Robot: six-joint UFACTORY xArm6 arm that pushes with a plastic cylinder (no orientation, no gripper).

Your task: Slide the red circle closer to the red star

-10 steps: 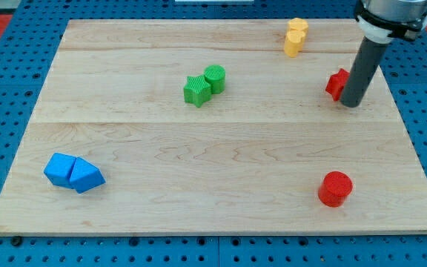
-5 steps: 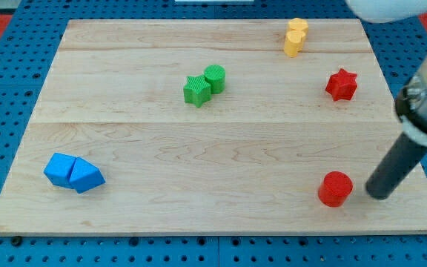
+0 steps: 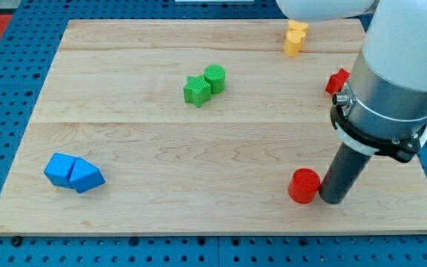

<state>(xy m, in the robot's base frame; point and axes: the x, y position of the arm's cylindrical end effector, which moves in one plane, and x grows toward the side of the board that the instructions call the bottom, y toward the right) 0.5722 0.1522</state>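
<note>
The red circle (image 3: pixel 304 185) lies near the board's bottom right. My tip (image 3: pixel 331 199) stands right against its right side, touching it. The red star (image 3: pixel 337 80) is at the view's right, well above the circle; my arm hides its right part.
A green star (image 3: pixel 196 90) and green circle (image 3: pixel 215 77) touch at the upper middle. A yellow block pair (image 3: pixel 295 38) stands at the top right, partly hidden by the arm. Two blue blocks (image 3: pixel 73 173) sit at the bottom left. The board's bottom edge (image 3: pixel 213 231) is close below the tip.
My tip swung from beside the red star down to the circle's right side, then pushed the red circle some way to the view's left.
</note>
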